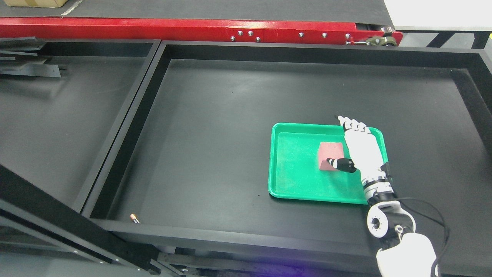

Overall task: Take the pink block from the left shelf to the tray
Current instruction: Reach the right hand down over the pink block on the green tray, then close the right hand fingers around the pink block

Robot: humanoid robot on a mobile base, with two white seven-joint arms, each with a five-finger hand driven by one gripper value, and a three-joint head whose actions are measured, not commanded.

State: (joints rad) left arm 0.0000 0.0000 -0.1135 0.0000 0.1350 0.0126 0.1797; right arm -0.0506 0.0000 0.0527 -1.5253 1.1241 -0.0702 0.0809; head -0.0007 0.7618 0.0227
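A pink block point(329, 152) rests inside the green tray point(292, 181) on the black shelf at right of centre. My right hand point(351, 144) hovers over the tray's right part, right beside the block. Its white fingers point(355, 126) stretch straight out toward the tray's far rim. The dark thumb tip point(340, 163) lies in front of the block's lower right corner. The hand holds nothing. My left arm does not show.
The tray sits in a large black bin with raised walls point(127, 123). A second black compartment point(65, 115) lies to the left. A small battery-like object point(134, 218) lies at the bin's near left corner. A red conveyor frame point(192, 29) runs along the back.
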